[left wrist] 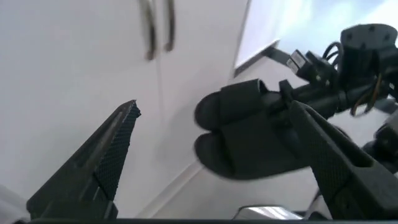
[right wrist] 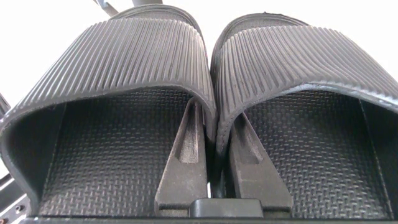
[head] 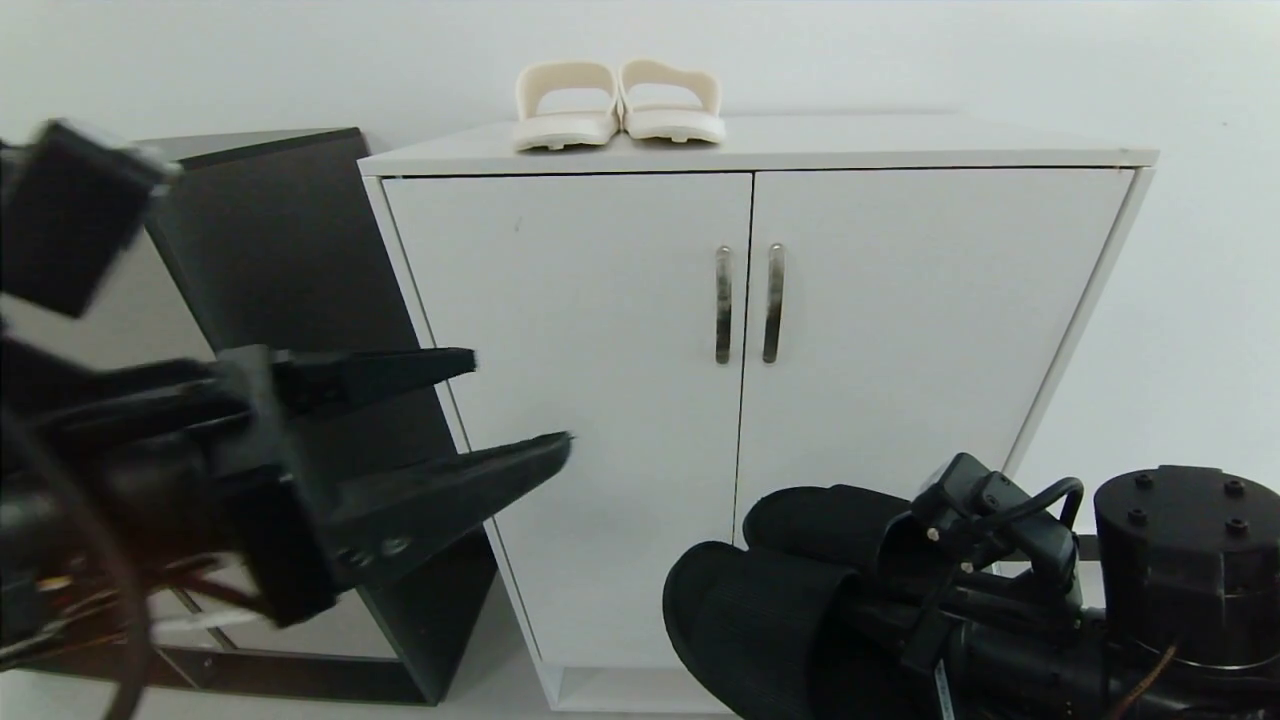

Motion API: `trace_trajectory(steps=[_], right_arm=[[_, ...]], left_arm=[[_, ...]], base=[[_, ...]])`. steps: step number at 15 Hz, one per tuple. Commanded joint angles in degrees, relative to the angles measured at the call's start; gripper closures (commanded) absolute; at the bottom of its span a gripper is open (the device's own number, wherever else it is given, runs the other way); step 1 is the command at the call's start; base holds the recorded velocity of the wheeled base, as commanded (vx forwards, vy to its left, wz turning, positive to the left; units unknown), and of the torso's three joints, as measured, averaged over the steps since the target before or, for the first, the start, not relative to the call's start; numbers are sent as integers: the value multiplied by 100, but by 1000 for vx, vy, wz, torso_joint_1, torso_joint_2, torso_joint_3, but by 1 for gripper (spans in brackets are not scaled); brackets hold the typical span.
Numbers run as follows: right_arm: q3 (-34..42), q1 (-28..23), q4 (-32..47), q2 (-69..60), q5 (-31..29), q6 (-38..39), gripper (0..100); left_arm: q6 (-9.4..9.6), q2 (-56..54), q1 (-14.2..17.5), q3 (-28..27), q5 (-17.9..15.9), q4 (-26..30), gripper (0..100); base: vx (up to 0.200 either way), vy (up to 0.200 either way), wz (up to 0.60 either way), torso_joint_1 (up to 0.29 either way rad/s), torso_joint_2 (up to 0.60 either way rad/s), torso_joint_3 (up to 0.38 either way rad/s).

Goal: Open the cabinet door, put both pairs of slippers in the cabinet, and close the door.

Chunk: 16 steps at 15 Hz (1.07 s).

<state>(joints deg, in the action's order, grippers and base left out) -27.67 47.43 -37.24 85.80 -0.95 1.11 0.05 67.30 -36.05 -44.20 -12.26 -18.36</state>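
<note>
The white cabinet point(head: 600, 330) has both doors shut, and its two metal handles point(head: 746, 303) meet at the middle. A cream pair of slippers point(head: 618, 105) sits on its top. My right gripper point(right wrist: 216, 117) is shut on the black pair of slippers point(head: 780, 590), pinching their two inner walls together, one finger inside each slipper. That pair hangs low in front of the right door. My left gripper point(head: 518, 402) stands open and holds nothing, in front of the left door's lower left part. The left wrist view shows its fingers point(left wrist: 115, 143) spread, with the black slippers point(left wrist: 249, 137) beyond them.
A black cabinet point(head: 300, 250) stands against the white cabinet's left side. A plain white wall point(head: 1200, 300) rises behind and to the right. The white cabinet's base has a recessed plinth point(head: 640, 690) at the floor.
</note>
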Motion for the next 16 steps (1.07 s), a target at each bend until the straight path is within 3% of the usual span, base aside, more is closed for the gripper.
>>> trace_trajectory(steps=[1, 3, 4, 7, 9, 12, 14, 16], right_arm=[[-1, 3, -2, -46, -2, 12, 100], [-1, -6, -2, -46, -10, 12, 100], [7, 3, -2, -46, -2, 12, 100], [7, 38, -2, -19, -2, 12, 100], [34, 38, -2, -10, 7, 3, 100], [43, 187, -2, -28, -2, -5, 100], [43, 187, -2, -37, -2, 3, 100], [43, 187, -2, -28, -2, 3, 100]], left_arm=[[-137, 1092, -306, -537, 84, -247, 0], [-462, 1496, -544, -994, 57, -256, 0], [-532, 1681, -640, -1222, 49, -265, 0], [-532, 2164, -886, -1767, 31, -265, 0], [-550, 2709, -886, -2145, -136, -273, 0], [-884, 3228, -834, -2541, -628, -748, 0], [-901, 3439, -834, -2831, -663, -783, 0], [-1095, 3649, -807, -3156, -716, -783, 0]], base=[[0, 0, 0, 0, 0, 0], [0, 0, 0, 0, 0, 0], [0, 0, 0, 0, 0, 0], [0, 0, 0, 0, 0, 0], [0, 0, 0, 0, 0, 0], [0, 0, 0, 0, 0, 0], [0, 0, 0, 0, 0, 0], [0, 0, 0, 0, 0, 0]])
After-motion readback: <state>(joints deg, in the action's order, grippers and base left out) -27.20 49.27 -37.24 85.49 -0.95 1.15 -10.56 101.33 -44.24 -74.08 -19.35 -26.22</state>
